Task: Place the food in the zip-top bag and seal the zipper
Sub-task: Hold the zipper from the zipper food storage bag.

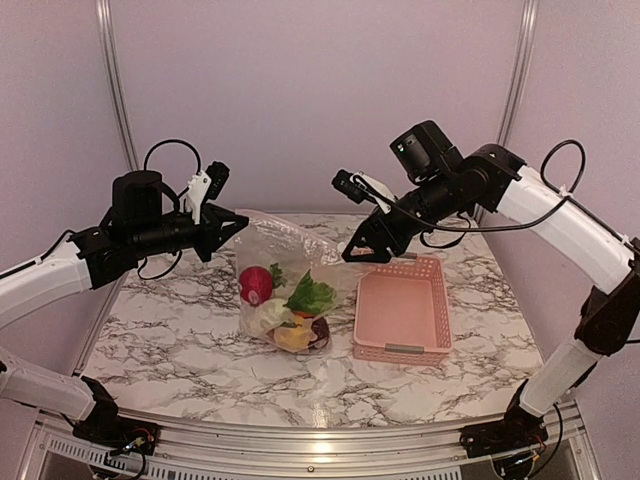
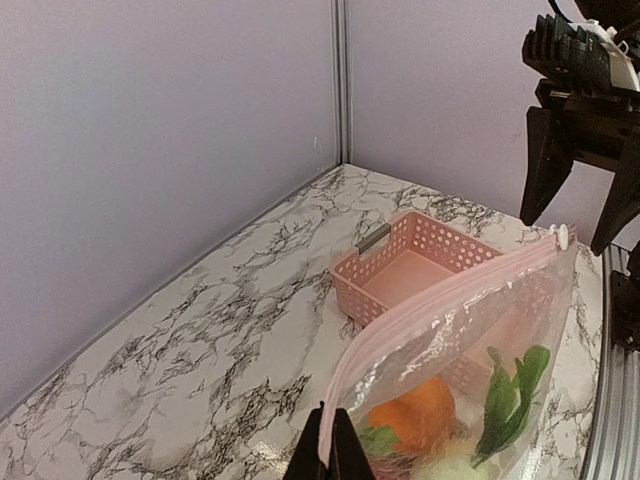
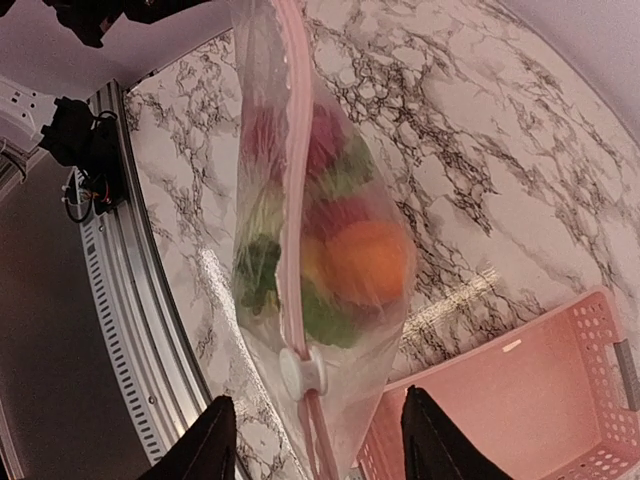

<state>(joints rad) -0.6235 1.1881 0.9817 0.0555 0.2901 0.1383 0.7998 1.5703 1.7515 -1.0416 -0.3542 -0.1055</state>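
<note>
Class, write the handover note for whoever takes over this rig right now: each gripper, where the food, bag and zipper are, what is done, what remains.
Left gripper: shut on one end of the zipper, holding the zip-top bag up.
Right gripper: open, fingers either side of the slider at the other end, not gripping.
Food: all inside the bag; pink basket beside it holds none.
Done: food bagged; zipper looks shut along its length.
To do: confirm the seal, set the bag down on the table.

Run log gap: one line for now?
left gripper shut on zipper end | right gripper open by slider | food in bag | basket empty
</note>
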